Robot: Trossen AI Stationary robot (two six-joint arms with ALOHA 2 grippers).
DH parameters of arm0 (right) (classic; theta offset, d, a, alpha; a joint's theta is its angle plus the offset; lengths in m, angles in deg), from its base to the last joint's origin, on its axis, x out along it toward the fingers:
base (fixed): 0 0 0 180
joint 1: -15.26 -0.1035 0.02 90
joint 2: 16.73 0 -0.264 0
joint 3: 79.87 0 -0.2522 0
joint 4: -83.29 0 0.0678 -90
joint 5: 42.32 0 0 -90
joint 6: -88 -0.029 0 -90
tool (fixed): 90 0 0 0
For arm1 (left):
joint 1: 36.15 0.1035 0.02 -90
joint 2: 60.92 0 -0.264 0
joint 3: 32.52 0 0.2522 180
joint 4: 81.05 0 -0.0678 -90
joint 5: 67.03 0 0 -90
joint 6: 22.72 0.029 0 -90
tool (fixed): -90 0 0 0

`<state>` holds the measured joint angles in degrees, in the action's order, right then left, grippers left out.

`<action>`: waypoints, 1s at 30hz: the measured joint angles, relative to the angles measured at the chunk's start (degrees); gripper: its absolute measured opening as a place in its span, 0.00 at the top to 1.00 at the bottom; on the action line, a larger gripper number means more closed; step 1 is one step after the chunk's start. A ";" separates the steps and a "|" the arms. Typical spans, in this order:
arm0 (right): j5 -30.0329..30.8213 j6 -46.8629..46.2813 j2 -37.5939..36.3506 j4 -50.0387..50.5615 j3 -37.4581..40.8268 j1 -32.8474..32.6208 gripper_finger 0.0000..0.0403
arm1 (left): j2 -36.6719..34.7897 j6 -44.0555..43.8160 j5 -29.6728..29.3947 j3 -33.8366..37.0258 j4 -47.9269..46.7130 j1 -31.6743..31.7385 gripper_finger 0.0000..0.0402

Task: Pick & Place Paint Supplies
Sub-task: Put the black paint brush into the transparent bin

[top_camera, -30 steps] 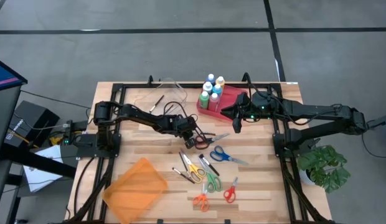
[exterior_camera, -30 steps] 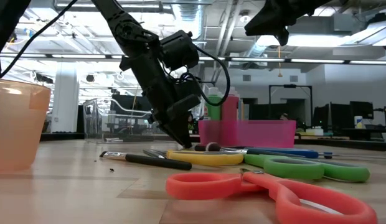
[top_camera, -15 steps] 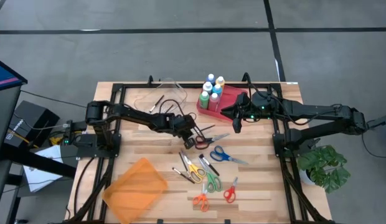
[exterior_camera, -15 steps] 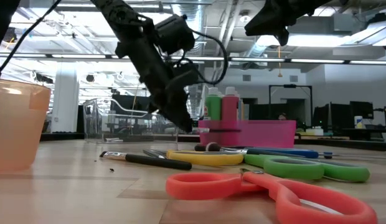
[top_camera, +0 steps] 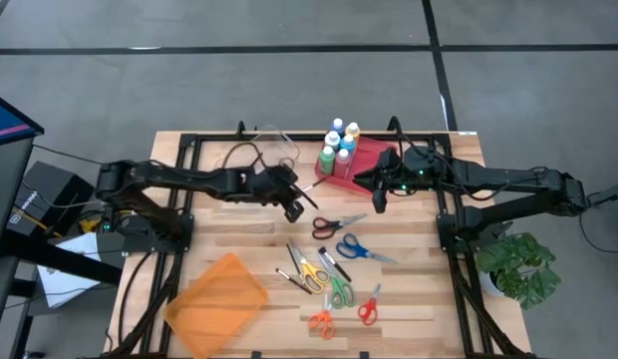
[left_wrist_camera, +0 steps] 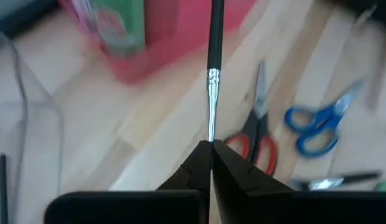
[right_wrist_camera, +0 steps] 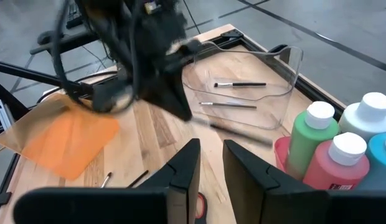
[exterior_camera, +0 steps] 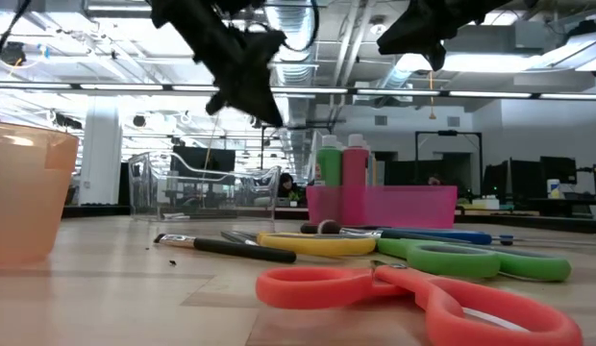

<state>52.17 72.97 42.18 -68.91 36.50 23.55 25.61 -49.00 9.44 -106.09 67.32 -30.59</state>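
Black-handled paintbrush (left_wrist_camera: 211, 81) is pinched in your left tool (left_wrist_camera: 211, 149); carry it level over the clear bin (top_camera: 272, 143), then release low. Right tool (right_wrist_camera: 208, 163) hovers, slightly spread.

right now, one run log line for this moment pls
left gripper: shut on paintbrush, lifted near clear bin | right gripper: waiting beside pink tray | scissors: on table

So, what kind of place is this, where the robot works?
Probably a robotics lab in a big industrial hall. The wooden table stands on a bare concrete floor, the low view shows a high ceiling with pipes and strip lights, and desks with monitors stand behind.
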 joint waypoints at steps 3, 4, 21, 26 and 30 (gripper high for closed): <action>0.00 0.00 0.00 -0.09 0.00 -0.02 0.83 | -4.24 -1.72 -0.55 0.02 -0.09 0.35 1.00; 0.00 0.00 0.00 -0.09 0.00 -0.02 0.83 | -5.67 -2.47 -0.59 0.02 -0.23 0.37 1.00; 0.01 0.04 0.00 -0.41 0.00 0.02 0.83 | -28.83 -11.62 6.63 -0.02 11.59 0.39 1.00; 0.02 0.22 0.00 -0.66 0.00 0.07 0.83 | -32.47 -11.04 13.90 -0.12 22.38 0.39 0.99; 0.02 0.48 0.00 -0.98 0.00 0.09 0.83 | -33.63 -8.30 21.18 -0.01 30.69 0.27 0.99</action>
<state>52.19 73.45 42.18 -69.89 36.50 23.64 -8.02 -57.30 30.62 -106.11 98.01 -30.32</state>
